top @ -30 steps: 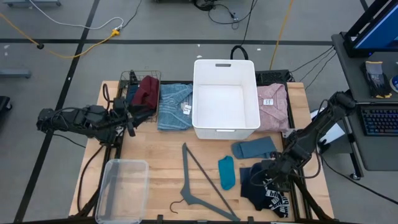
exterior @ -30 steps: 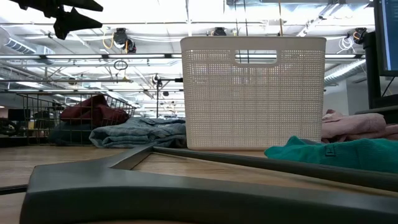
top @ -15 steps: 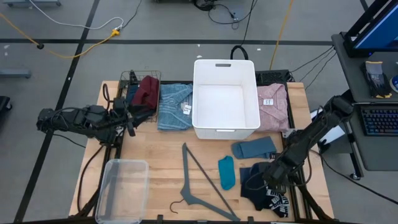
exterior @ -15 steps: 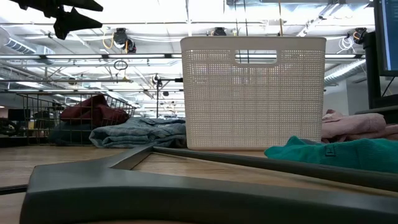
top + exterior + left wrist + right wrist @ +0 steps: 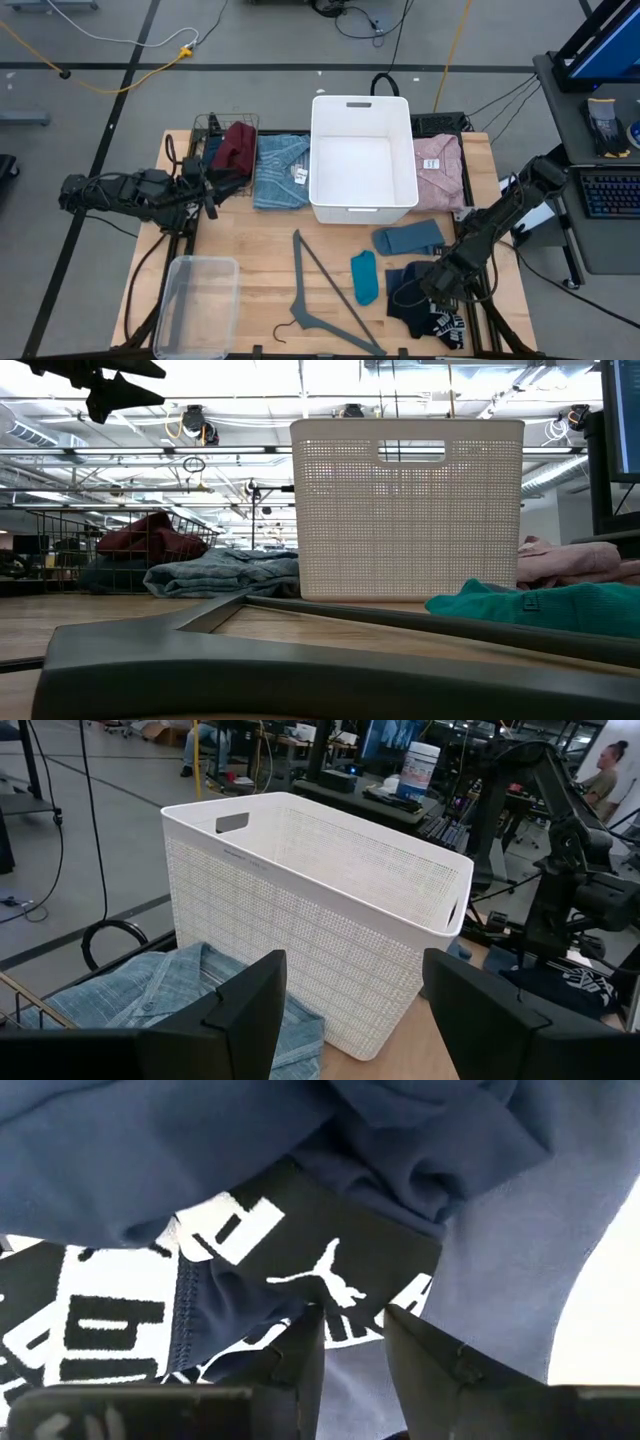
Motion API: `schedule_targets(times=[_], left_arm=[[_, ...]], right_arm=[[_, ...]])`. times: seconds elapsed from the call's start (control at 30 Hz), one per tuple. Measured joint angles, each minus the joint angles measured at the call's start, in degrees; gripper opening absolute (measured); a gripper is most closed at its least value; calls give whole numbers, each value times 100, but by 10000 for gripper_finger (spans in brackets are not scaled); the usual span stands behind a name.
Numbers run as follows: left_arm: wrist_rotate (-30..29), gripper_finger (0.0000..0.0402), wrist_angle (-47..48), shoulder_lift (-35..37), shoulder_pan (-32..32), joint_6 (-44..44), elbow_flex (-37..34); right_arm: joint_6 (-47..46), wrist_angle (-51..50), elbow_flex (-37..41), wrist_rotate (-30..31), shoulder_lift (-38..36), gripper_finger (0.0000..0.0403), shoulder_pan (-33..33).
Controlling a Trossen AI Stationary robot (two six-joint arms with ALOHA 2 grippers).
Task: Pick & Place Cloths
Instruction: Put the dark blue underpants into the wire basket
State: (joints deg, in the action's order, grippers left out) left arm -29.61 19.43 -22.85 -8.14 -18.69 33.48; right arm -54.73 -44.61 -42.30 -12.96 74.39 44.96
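Note:
My right gripper (image 5: 430, 290) is down on the dark pile at the table's near right, where a plain navy cloth (image 5: 403, 285) lies partly over a navy cloth with white print (image 5: 442, 323). In the right wrist view its fingers stand close together (image 5: 352, 1320) on the printed cloth (image 5: 300, 1250). A teal cloth (image 5: 365, 277) and a slate-blue cloth (image 5: 408, 238) lie flat nearby. A pink cloth (image 5: 438, 168) and a light-blue cloth (image 5: 280, 170) flank the white basket (image 5: 363, 101). My left gripper (image 5: 211, 196) waits open at the table's left; its wrist view shows it open (image 5: 355, 990). My right gripper has its two fingers part open at the printed navy cloth (image 5: 345, 1295), not yet holding it, near the white logo. The fingers (image 5: 305, 1345) come from above, slanting down from the table's right. The cloth lies on the table, with the plain navy cloth (image 5: 200, 1150) bunched over it.
A grey hanger (image 5: 318, 295) lies near the table's middle. A clear plastic tub (image 5: 195, 305) sits at the near left. A wire basket (image 5: 215, 128) at the far left holds a maroon cloth (image 5: 238, 145). The white basket's wall (image 5: 300, 920) stands in front of my left gripper.
My right gripper has moved a little toward the table's near edge and down onto the dark pile. The left arm has kept still.

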Motion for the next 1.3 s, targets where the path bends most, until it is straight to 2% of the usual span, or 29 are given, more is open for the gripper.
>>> schedule_targets(times=[0.2,0.4,0.73,0.97,1.3], left_arm=[[-1,239,1,0,0,1,1],[-2,239,-1,0,0,-1,1],[-48,239,-1,0,2,-9,1],[-50,239,-1,0,2,-14,1],[-50,239,-1,0,2,-29,1]], right_arm=[[-13,-25,0,386,0,98,-1],[-100,-164,0,414,0,91,-1],[-156,-128,0,418,0,38,-3],[-57,264,0,418,-2,5,-209],[143,229,0,414,-2,10,-590]])
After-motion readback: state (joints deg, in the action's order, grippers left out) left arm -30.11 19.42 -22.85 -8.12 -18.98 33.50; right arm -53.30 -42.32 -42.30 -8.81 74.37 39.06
